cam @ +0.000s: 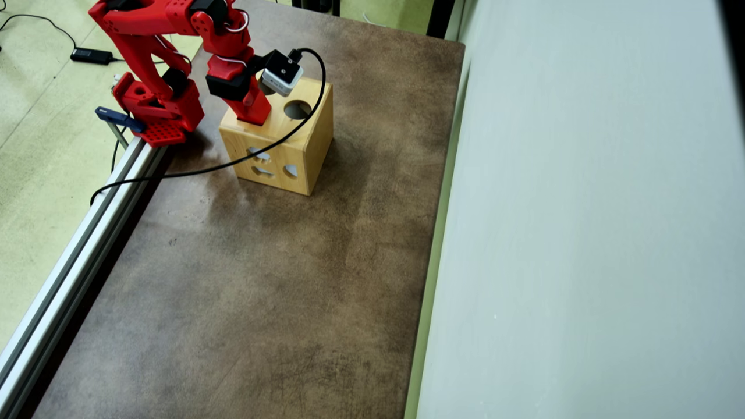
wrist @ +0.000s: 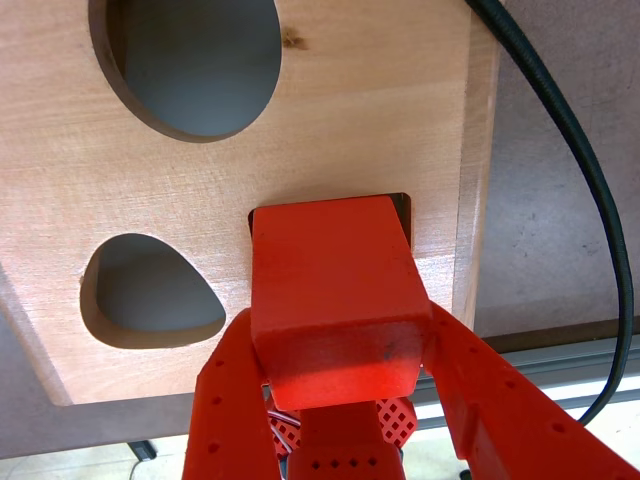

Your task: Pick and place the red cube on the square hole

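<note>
Red cube held over the square hole of a wooden box.

In the wrist view the gripper (wrist: 335,385) clasps the cube (wrist: 335,290) from both sides, keeping its faces roughly square to the box (wrist: 380,110). The cube covers nearly all of the square hole (wrist: 404,203); only a dark sliver shows at its top right, so it seems lined up to drop in. A round hole (wrist: 190,60) and a rounded hole (wrist: 150,295) lie clear to the left. Overhead, the arm (cam: 247,99) reaches steeply down onto the box top, probably so the cube enters straight.

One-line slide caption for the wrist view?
Fingers hold the red cube over the wooden box's square hole.
</note>
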